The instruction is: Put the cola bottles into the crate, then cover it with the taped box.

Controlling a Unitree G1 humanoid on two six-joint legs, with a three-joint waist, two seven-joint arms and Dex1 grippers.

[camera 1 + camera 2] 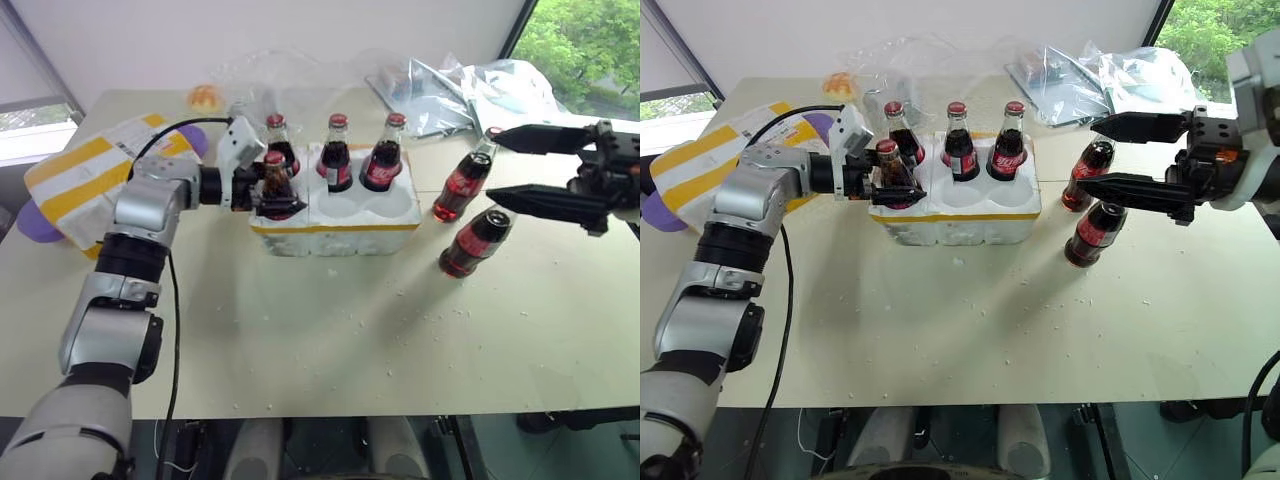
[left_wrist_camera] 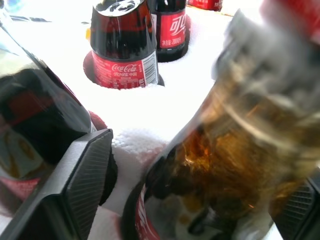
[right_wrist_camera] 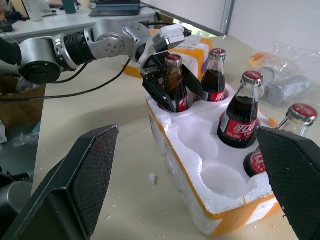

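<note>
Standing nearest on the pale table (image 1: 300, 360), scattered with white foam crumbs, is the crate (image 1: 340, 225), a low white foam tray with a yellow tape strip around its top rim. Four cola bottles sit in its holes: three along the far row (image 1: 337, 152) and one in the near left hole (image 1: 276, 185); the two other near holes are bare. The left gripper (image 1: 270, 190) reaches in from the left around that near left bottle, its black fingers (image 3: 152, 87) spread on either side of the glass; in the right wrist view a gap shows between the fingers and the bottle, so the jaws look released rather than clamped. The bottle stands upright in its hole.

To the right of the crate, two more cola bottles (image 1: 476, 240) stand on the table, well apart from the tray and just beside each other, the farther one (image 1: 462, 183) behind the nearer. The right gripper (image 1: 520, 170) hangs above and to the right of them, fingers wide apart and holding nothing.

Farther left, behind the left arm, the taped box (image 1: 80, 175) lies with its broad yellow bands and printed label showing. Crumpled clear plastic bags (image 1: 470, 90) lie along the far edge, with a small orange-and-yellow object (image 1: 205, 97) near the far left.
</note>
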